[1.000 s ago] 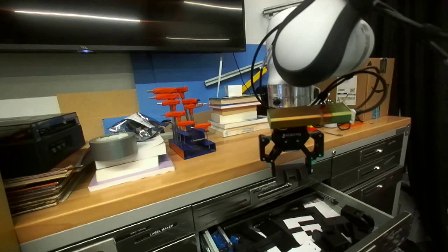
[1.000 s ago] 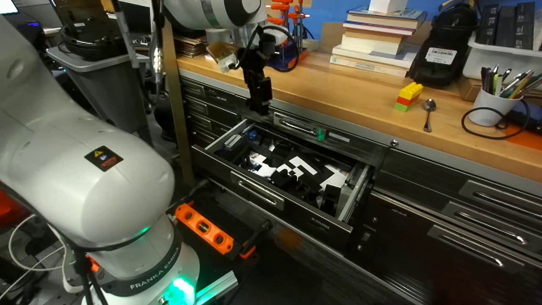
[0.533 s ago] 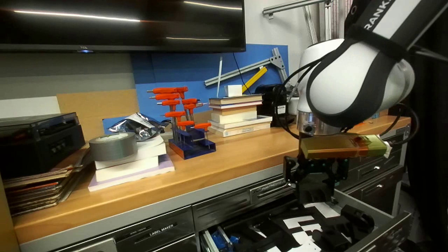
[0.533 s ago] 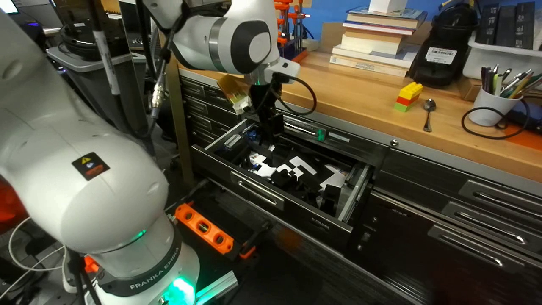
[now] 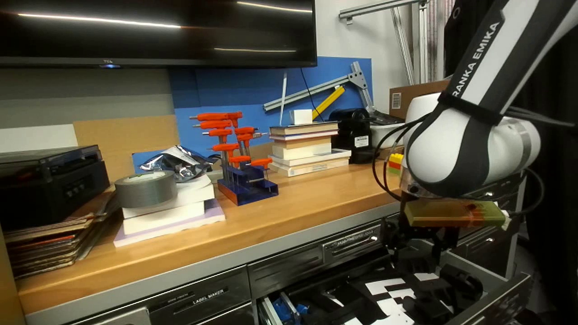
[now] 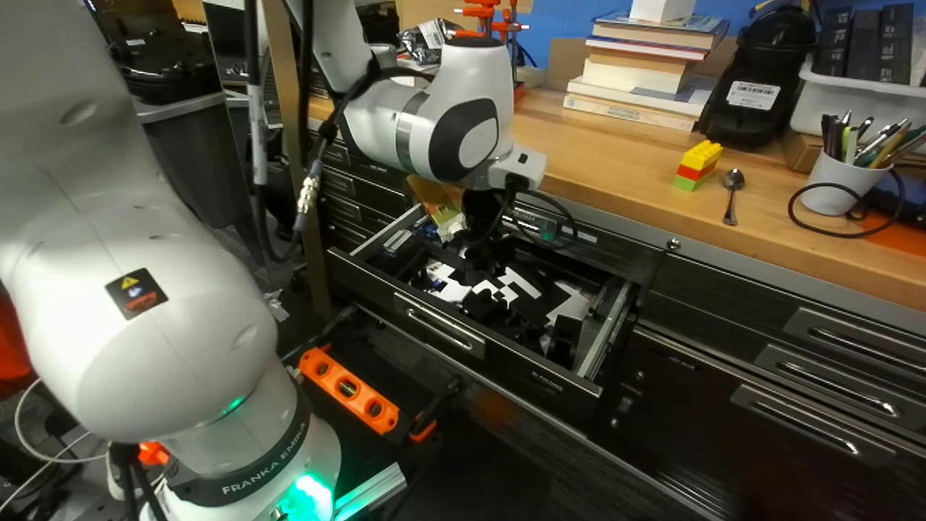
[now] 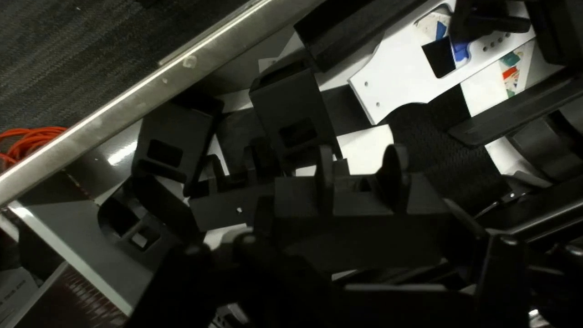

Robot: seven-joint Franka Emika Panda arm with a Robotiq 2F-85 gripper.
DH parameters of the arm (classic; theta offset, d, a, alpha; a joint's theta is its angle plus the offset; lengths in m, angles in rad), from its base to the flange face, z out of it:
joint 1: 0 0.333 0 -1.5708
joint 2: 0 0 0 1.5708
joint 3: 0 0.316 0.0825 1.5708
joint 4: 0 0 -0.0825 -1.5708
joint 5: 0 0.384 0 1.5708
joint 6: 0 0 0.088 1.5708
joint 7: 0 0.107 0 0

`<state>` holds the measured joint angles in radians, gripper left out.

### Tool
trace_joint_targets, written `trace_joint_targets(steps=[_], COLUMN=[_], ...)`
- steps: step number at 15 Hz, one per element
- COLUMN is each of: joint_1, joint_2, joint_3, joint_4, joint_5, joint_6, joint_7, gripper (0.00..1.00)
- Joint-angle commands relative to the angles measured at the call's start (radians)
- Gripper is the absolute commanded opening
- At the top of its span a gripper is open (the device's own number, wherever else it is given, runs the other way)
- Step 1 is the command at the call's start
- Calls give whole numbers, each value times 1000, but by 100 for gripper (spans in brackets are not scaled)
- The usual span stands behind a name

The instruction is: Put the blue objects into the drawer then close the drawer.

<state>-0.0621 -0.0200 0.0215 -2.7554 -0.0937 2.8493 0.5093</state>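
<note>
The wide dark grey drawer [image 5: 496, 295] is pulled open; its front [image 6: 506, 365] and handle show in an exterior view. My gripper [image 5: 416, 258] is low over the drawer's inner part and also shows in an exterior view [image 6: 481, 264]. In the wrist view my gripper [image 7: 373, 243] is shut on one blue object, a near-black block with two upright tabs [image 7: 360, 228]. The block also shows in an exterior view [image 5: 413, 265]. Whether it touches the contents is unclear. Several dark blocky pieces [image 7: 291, 116] lie in the drawer; I cannot tell which is the second blue object.
Black-and-white flat pieces [image 7: 401, 73] lie in the drawer. The wooden benchtop [image 5: 307, 203] edge is behind the gripper, with an orange-handled tool rack [image 5: 248, 185], books [image 5: 302, 149], toy bricks [image 6: 698, 165], a spoon [image 6: 733, 189] and a pen cup [image 6: 839, 184].
My gripper, with the block in it, has come away from the bench's front edge and down over the open drawer. The drawer has not moved.
</note>
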Motion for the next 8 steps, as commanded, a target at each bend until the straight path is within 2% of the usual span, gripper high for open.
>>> trace_joint_targets(steps=[1, 8], joint_1=[27, 71], joint_2=[140, 322], joint_3=[-7, -26], joint_4=[70, 198], joint_5=[47, 50], joint_6=[102, 170], joint_7=[-108, -230], gripper=[60, 60])
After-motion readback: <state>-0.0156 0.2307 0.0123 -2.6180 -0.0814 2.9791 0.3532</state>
